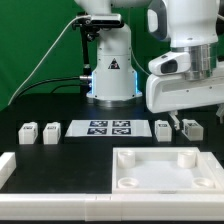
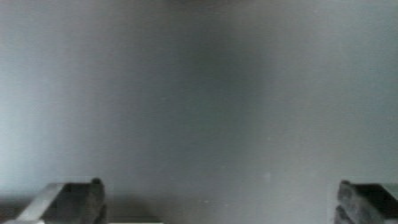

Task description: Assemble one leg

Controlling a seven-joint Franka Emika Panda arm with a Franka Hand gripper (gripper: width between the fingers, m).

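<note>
Four small white legs with tags stand in a row on the black table: two at the exterior view's left point(image 1: 27, 131) point(image 1: 50, 130) and two at its right point(image 1: 163, 129) point(image 1: 192, 129). The white tray-like piece point(image 1: 128, 158) with round corner sockets lies in front at the right. My gripper point(image 1: 180, 119) hangs just over the outer one of the two right legs and touches neither. In the wrist view my gripper point(image 2: 222, 188) shows two dark fingers point(image 2: 75, 200) wide apart with nothing between them. The rest of that view is a blurred grey.
The marker board point(image 1: 108, 128) lies between the two pairs of legs. A white raised frame piece point(image 1: 15, 170) sits at the front left. The robot base point(image 1: 110, 70) stands behind, with a green backdrop and a cable.
</note>
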